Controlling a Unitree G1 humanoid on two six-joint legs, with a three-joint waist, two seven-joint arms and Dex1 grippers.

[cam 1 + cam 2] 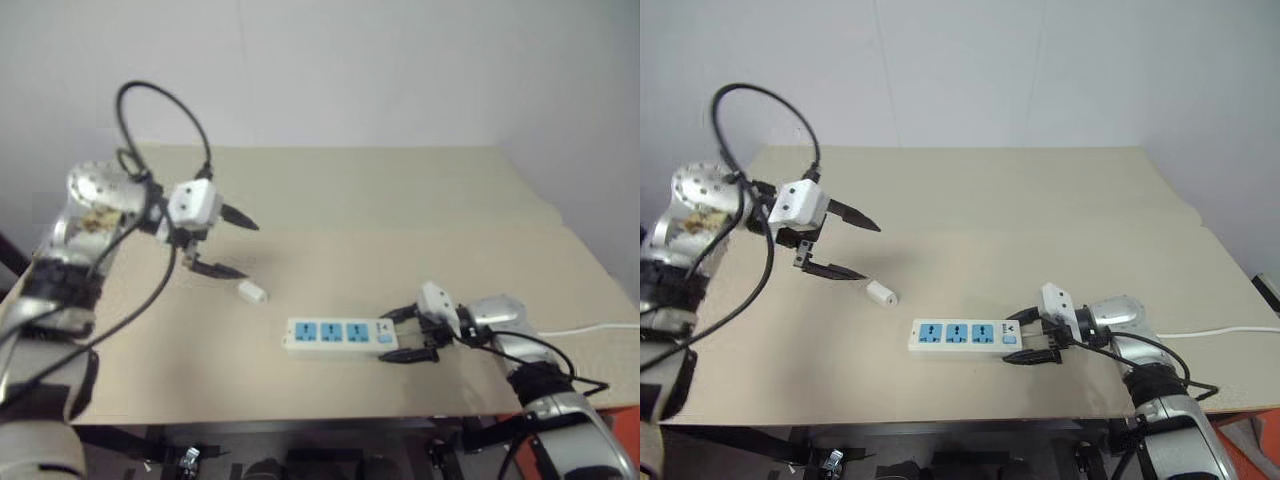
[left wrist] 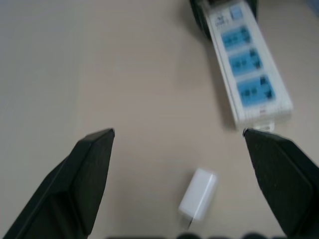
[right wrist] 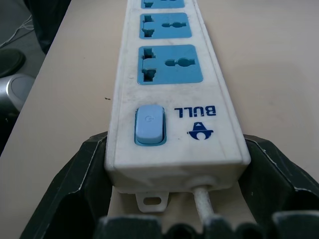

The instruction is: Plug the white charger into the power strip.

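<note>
Now, head view: left gripper [image 1: 232, 246] hovers spread wide above white charger [image 1: 251, 291], which lies beside power strip [image 1: 337, 335].
Right wrist: right gripper [image 3: 177, 164] fingers bracket the strip's switch end; slack contact risks sliding.
Left wrist: charger lies flat; skewed pinch risk.

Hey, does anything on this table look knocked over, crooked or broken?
Nothing looks broken or spilled. The white charger lies on its side on the table, loose, a little way off the power strip. The strip lies flat, its switch end between the fingers of the right end effector. The left end effector hangs open above the charger.
</note>
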